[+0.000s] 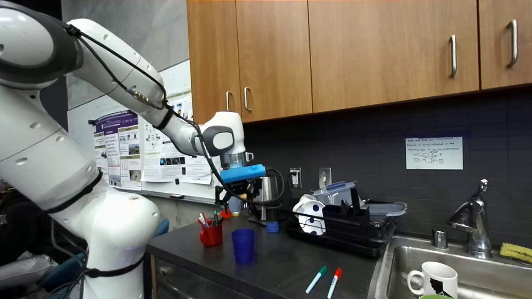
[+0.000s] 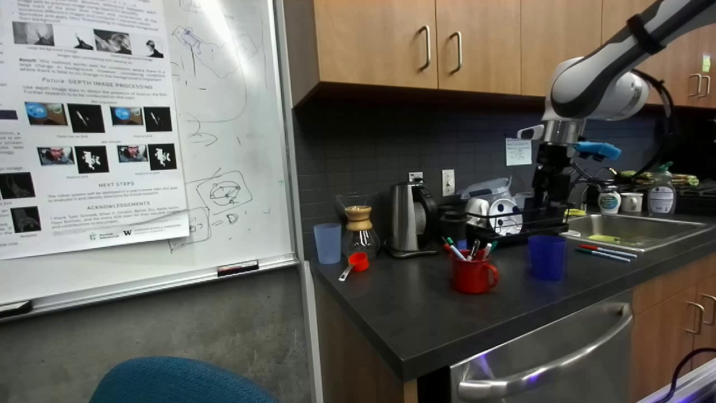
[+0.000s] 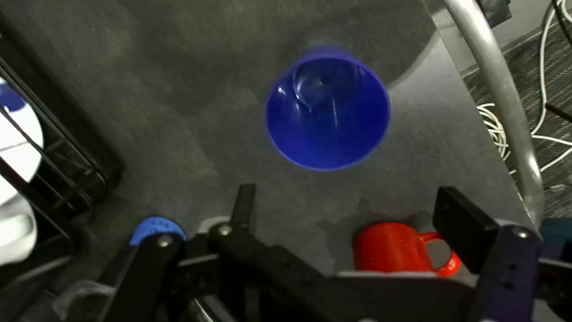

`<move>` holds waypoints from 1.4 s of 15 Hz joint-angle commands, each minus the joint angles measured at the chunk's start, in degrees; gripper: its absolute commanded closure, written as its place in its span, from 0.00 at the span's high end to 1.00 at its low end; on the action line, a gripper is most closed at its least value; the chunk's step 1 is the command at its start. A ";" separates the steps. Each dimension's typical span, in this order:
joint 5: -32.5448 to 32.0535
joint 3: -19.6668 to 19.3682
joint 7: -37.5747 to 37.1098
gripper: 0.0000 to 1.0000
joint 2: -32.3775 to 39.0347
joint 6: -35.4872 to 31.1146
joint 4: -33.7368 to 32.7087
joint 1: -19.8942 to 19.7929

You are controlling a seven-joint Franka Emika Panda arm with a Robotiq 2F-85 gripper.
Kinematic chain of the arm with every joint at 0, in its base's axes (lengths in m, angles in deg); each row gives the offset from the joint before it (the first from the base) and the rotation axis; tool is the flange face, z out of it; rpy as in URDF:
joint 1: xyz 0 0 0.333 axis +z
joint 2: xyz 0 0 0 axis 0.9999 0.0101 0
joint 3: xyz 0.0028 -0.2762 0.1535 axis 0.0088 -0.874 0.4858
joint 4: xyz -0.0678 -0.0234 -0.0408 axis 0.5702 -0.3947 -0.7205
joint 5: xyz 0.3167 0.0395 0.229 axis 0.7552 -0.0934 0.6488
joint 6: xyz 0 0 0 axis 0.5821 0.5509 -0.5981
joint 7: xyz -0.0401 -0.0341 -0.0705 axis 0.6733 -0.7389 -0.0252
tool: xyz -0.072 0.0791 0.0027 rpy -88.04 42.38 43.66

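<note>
The claw (image 3: 346,201), spread wide and grasping nothing, hangs above the desk (image 3: 178,112) — in wrist view, a blue cup (image 3: 328,116) at its twelve o'clock, a red mug (image 3: 391,248) at the cup's five.

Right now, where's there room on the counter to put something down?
There's bare counter between the blue cup and the loose markers, between that cup and the dish rack, and from the red mug to the corner. It's crowded around the kettle, coffee maker and red scoop.
</note>
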 commanded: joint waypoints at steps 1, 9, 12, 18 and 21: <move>2.99 1.50 2.82 1.00 -2.02 1.51 -0.09 5.41; 7.15 6.60 1.04 1.00 3.20 -2.43 0.11 13.56; 7.10 8.63 0.20 1.00 7.12 -5.78 0.28 14.81; 6.10 11.50 -0.81 1.00 15.43 -14.23 0.72 14.90; 5.86 12.29 -0.85 1.00 18.05 -16.78 0.74 14.53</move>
